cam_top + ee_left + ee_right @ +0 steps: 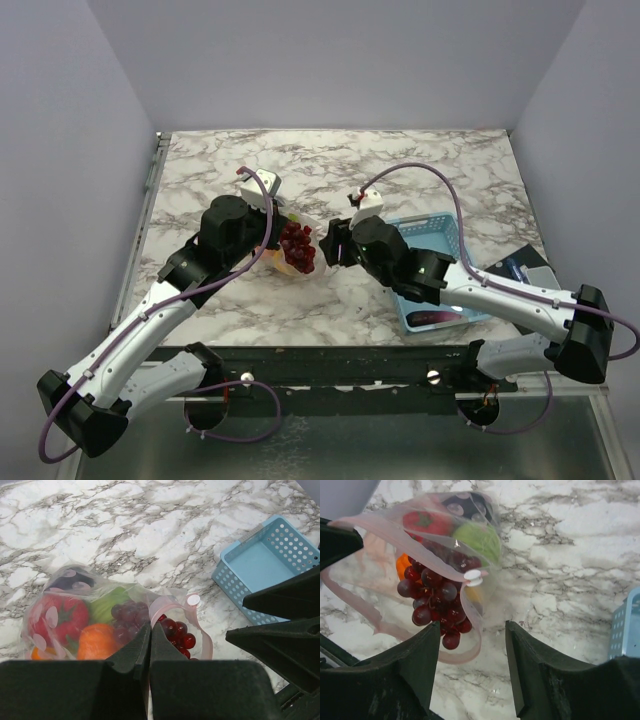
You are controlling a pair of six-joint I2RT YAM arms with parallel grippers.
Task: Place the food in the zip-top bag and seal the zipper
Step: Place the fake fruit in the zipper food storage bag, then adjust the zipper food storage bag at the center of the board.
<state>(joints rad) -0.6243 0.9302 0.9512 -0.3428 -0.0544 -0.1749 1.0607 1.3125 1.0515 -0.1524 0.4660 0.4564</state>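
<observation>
The zip-top bag is held up over the marble with its pink zipper gaping open. Inside it are a red piece, a green piece, an orange piece and a dark eggplant. The dark red grapes lie inside the bag, seen through the mouth. My left gripper is shut on the mouth edge of the bag. Just short of the mouth, my right gripper stands open with nothing between its fingers, the grapes close by.
A light-blue basket stands right of the bag, partly under my right arm; its perforated wall also shows in the left wrist view. A dark flat object lies at the table's right edge.
</observation>
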